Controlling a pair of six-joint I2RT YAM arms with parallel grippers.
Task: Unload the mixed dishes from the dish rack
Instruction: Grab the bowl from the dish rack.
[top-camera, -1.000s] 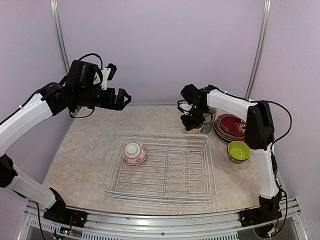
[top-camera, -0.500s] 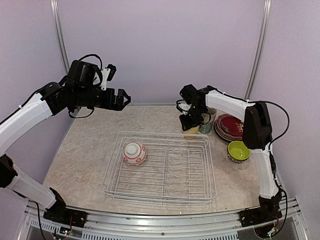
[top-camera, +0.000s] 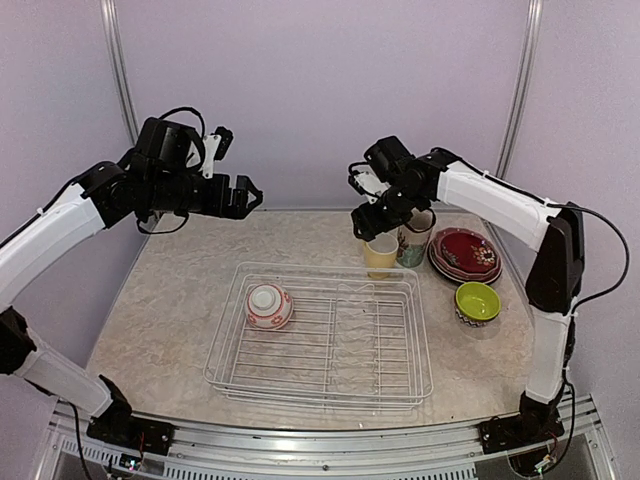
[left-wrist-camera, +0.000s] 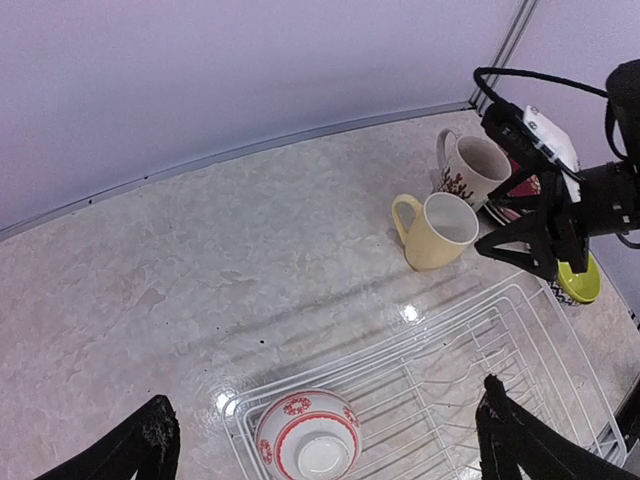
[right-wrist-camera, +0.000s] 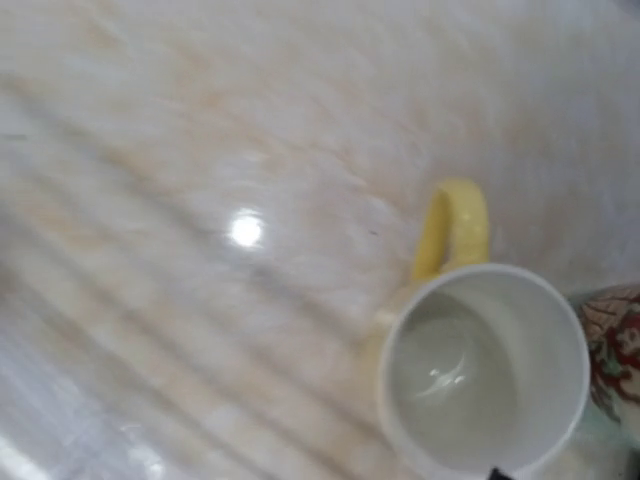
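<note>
The right arm (top-camera: 490, 200) is stretched out behind the dish rack (top-camera: 320, 385). The right gripper (top-camera: 372, 222) is held just above the pale yellow mug (top-camera: 381, 254), jaws apart, gripping nothing. The mug is stood on the table (top-camera: 180, 290) just behind the rack. The left gripper (top-camera: 247, 200) is held high, wide apart.

Beige marbled tabletop (top-camera: 170, 300). Lilac wall (top-camera: 320, 90) behind. Metal uprights far left (top-camera: 118, 70) and far right (top-camera: 520, 80). Aluminium rail (top-camera: 320, 462) along near edge.

Glossy mug (right-wrist-camera: 470, 370), dish rack (top-camera: 340, 347) (thin silvery wire), shiny marbled table (top-camera: 170, 300).
</note>
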